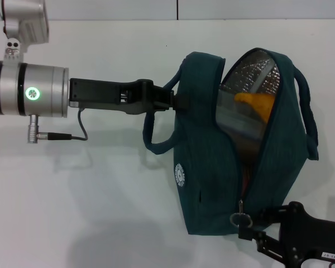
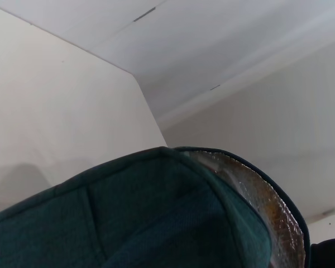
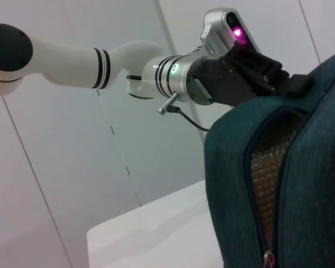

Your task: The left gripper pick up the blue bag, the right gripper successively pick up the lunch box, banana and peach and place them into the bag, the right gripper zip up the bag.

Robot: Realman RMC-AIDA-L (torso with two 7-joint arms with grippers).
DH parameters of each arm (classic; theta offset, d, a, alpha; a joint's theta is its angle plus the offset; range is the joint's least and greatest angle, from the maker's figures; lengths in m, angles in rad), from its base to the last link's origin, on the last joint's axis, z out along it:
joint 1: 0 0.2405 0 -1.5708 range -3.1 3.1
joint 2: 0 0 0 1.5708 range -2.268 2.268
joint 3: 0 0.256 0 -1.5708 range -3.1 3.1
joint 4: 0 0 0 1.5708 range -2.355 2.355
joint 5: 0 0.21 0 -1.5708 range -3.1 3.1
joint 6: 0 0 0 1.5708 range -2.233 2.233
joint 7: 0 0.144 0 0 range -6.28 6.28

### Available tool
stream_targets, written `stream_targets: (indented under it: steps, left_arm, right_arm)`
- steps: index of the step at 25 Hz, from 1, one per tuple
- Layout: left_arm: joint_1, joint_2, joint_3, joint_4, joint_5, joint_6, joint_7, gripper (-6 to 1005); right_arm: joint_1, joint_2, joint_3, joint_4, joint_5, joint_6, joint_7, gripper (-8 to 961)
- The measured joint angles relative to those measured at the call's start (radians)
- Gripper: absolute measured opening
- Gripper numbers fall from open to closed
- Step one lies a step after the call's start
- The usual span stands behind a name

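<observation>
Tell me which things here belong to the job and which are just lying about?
Job: blue bag, held by the left tool; banana inside; right tool at the zip pull.
Lying about: nothing on the white table.

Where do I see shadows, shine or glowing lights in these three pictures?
Head view: soft grey shadows on the white table beneath the left arm; the blue bag shows glinting foil lining. Left wrist view: the lining's edge shines. Right wrist view: a magenta light glows above the left claw, plus a green ring.
</observation>
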Motion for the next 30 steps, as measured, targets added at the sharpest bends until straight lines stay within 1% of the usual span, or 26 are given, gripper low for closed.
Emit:
stream_targets:
  steps: [7,12,23,30]
  left_arm:
    - [0.001,0.0,0.0,0.0,0.0,0.0,0.0,46]
    - [0.001,0.0,0.0,0.0,0.0,-0.001,0.0,46]
    - [0.004,0.0,0.0,0.0,-0.001,-0.001,0.003,47]
    - [0.011,0.0,0.0,0.0,-0.003,0.0,0.003,48]
  right_arm:
    - [0.003,0.0,-0.001,0.002,0.029,0.001,0.0,209]
    - [0.008,0.0,-0.006,0.002,0.033,-0.002,0.001,11]
    - [0.005,-0.002,-0.007,0.001,0.033,-0.02,0.002,3]
    - [-0.045,-0.011,0.002,-0.021,0.052,-0.079,0.002,5]
